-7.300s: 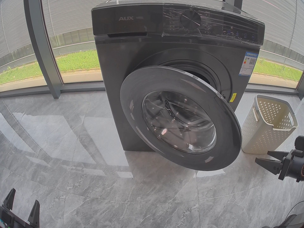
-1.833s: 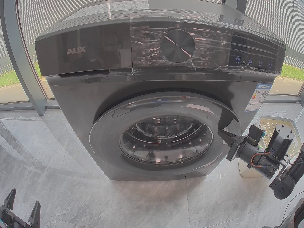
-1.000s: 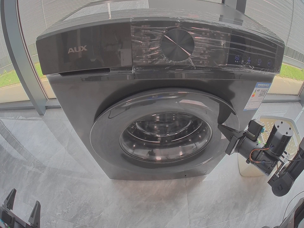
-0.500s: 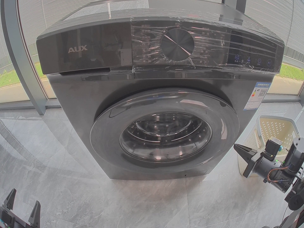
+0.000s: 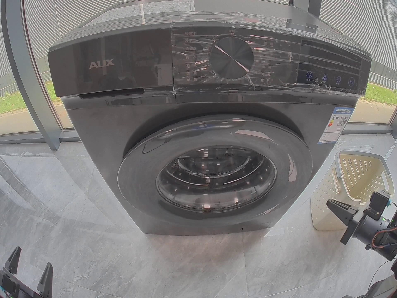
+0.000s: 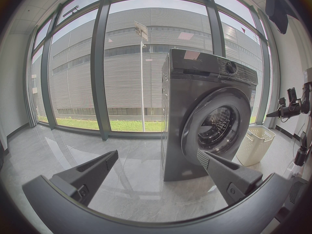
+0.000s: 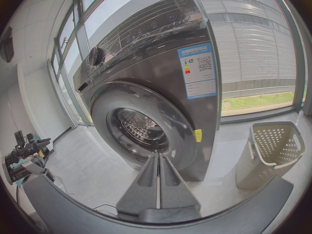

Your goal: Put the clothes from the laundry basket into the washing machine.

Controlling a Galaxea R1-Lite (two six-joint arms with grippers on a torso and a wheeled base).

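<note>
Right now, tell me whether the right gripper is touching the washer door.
Apart. In the head view the right gripper hangs beside the basket, with bare floor between it and the door.

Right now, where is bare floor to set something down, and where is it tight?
Widest bare floor lies in front of the washing machine, back to the left gripper. More lies between its left side and the window frame. It is tight on the right: the laundry basket stands close beside the machine, with the right gripper before it.
</note>
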